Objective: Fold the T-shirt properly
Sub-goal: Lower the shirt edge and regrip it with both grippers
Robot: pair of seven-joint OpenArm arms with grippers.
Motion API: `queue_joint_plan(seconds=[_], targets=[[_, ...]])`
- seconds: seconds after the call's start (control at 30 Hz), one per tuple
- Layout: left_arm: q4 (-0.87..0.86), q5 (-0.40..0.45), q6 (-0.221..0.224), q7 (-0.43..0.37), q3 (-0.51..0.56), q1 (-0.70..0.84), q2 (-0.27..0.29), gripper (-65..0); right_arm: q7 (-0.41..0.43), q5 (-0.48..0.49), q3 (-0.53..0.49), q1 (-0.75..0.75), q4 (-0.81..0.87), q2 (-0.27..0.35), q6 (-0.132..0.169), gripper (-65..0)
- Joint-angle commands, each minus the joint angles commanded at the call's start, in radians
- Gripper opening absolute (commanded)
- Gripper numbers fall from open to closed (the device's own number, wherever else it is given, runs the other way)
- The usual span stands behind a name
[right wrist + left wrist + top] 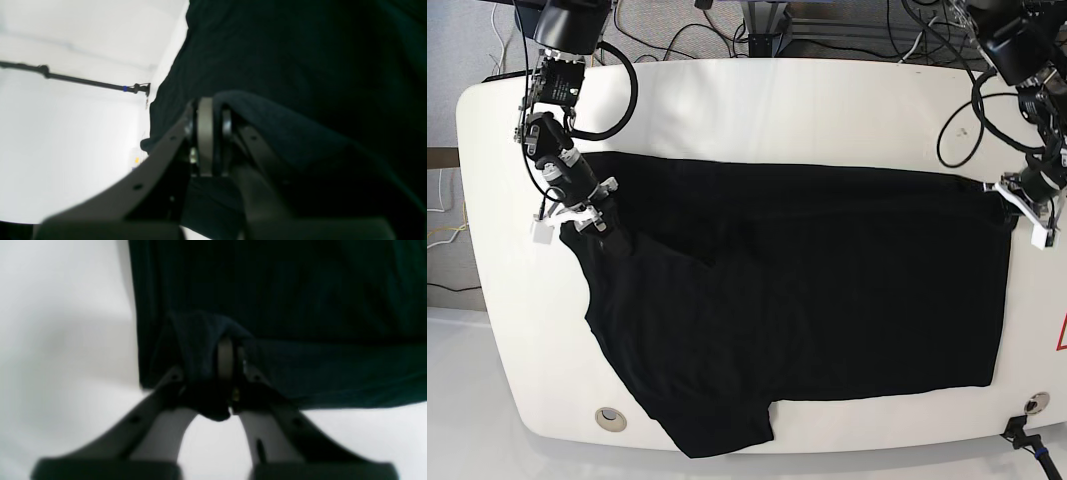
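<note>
Black T-shirt [807, 290] spread across the white table [757, 100] (one sleeve at the front edge). Left gripper [230, 353] clamped on its right corner; right gripper [211, 133] pinching its left edge.

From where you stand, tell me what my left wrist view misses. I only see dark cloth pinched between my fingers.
Observer: The right gripper is also shut on the T-shirt, at the opposite end.
Operator: Say how the shirt lies.
Observer: Spread across the white table, one sleeve sticking out at the near edge.
Operator: Report where my left gripper holds.
Observer: The left gripper grips the far corner on the base view's right.
</note>
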Motion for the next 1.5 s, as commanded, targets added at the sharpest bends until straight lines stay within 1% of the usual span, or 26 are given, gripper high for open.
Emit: queue_joint_plan(seconds=[0.13,0.2,0.3,0.37,0.47,0.53,0.57,0.6,0.63,0.67,0.7,0.73,0.8,0.87,0.9,0.93,0.97,1.0,1.03,1.1,1.2,1.23,1.27,1.33,1.4,1.5], targets=[[-0.005,0.002,0.000,0.000,0.000,-0.002,0.000,-56.8,0.000,-0.006,0.000,0.012,-0.009,0.000,0.000,-65.0],[-0.005,0.002,0.000,0.000,0.000,-0.002,-0.002,-56.8,0.000,-0.038,0.000,0.015,-0.018,0.000,0.000,-65.0],[-0.006,0.002,0.000,0.000,0.005,-0.003,-0.018,-56.8,0.000,-0.091,0.002,0.034,-0.018,-0.005,0.003,-65.0],[-0.006,0.002,0.000,0.000,0.005,-0.021,-0.020,-56.7,0.000,-0.101,0.002,0.038,-0.018,-0.006,0.003,-65.0],[-0.026,0.002,0.025,0.000,0.002,-0.031,-0.023,-56.7,0.000,-0.103,0.002,0.051,-0.020,-0.006,0.002,-65.0],[-0.048,0.002,0.030,-0.002,0.003,-0.037,-0.043,-56.7,0.000,-0.103,0.002,0.057,-0.020,-0.006,-0.002,-65.0],[-0.060,0.002,0.030,-0.002,0.005,-0.052,-0.044,-56.4,0.000,-0.104,0.002,0.064,-0.021,-0.006,-0.003,-65.0],[-0.078,0.002,0.030,-0.002,0.005,-0.061,-0.046,-54.8,-0.002,-0.104,0.002,0.069,-0.034,-0.006,-0.003,-65.0],[-0.091,0.002,0.030,-0.002,0.006,-0.068,-0.048,-50.2,-0.002,-0.104,0.002,0.074,-0.051,-0.005,-0.003,-65.0],[-0.094,0.002,0.030,-0.002,0.006,-0.071,-0.055,-42.8,-0.002,-0.104,0.002,0.083,-0.063,-0.002,-0.003,-65.0],[-0.095,0.002,0.030,-0.002,0.009,-0.081,-0.066,-34.5,-0.002,-0.104,0.002,0.089,-0.072,0.000,-0.003,-61.1],[-0.095,0.002,0.030,0.000,0.020,-0.086,-0.069,-27.9,-0.002,-0.104,0.002,0.089,-0.074,0.000,-0.003,-53.4],[-0.094,-0.002,0.022,-0.002,0.043,-0.089,-0.089,-13.3,-0.006,-0.104,0.000,0.091,-0.071,0.009,-0.003,-34.4],[-0.092,-0.003,0.021,-0.002,0.060,-0.117,-0.098,-2.0,-0.028,-0.104,0.000,0.091,-0.071,0.034,-0.003,-17.9],[-0.092,-0.003,0.021,-0.002,0.061,-0.129,-0.100,0.0,-0.032,-0.104,0.000,0.091,-0.069,0.038,-0.003,-12.7],[-0.091,-0.002,0.021,-0.002,0.061,-0.141,-0.101,0.0,-0.034,-0.104,0.000,0.091,-0.068,0.041,-0.003,-8.4],[-0.081,-0.002,0.021,-0.002,0.060,-0.146,-0.117,0.0,-0.038,-0.104,0.000,0.087,-0.052,0.057,-0.003,-5.8],[-0.051,-0.002,0.016,-0.005,0.060,-0.143,-0.130,0.0,-0.040,-0.104,0.000,0.081,-0.025,0.072,-0.003,-5.3],[-0.011,-0.002,0.000,-0.014,0.058,-0.138,-0.132,0.0,-0.044,-0.104,0.000,0.063,0.003,0.086,-0.003,-5.3],[0.081,0.000,0.000,-0.029,0.058,-0.084,-0.133,0.0,-0.044,-0.115,0.002,0.020,0.077,0.115,-0.003,-5.3],[0.221,0.002,0.000,-0.080,0.058,0.040,-0.135,0.0,-0.044,-0.193,0.003,-0.058,0.184,0.152,-0.006,-5.3],[0.253,0.005,0.000,-0.107,0.060,0.089,-0.135,0.0,-0.044,-0.238,0.003,-0.084,0.215,0.153,-0.014,-5.3],[0.281,0.025,0.000,-0.137,0.061,0.129,-0.133,0.0,-0.044,-0.288,0.003,-0.109,0.250,0.153,-0.028,-5.3],[0.319,0.092,0.000,-0.213,0.066,0.192,-0.126,0.0,-0.044,-0.407,0.003,-0.150,0.310,0.149,-0.048,-5.3],[0.322,0.166,0.000,-0.287,0.112,0.232,-0.107,0.0,-0.044,-0.528,0.003,-0.180,0.348,0.135,-0.044,-5.3],[0.321,0.262,0.000,-0.387,0.132,0.281,-0.086,0.0,-0.044,-0.689,0.003,-0.192,0.358,0.112,-0.040,-5.3]])
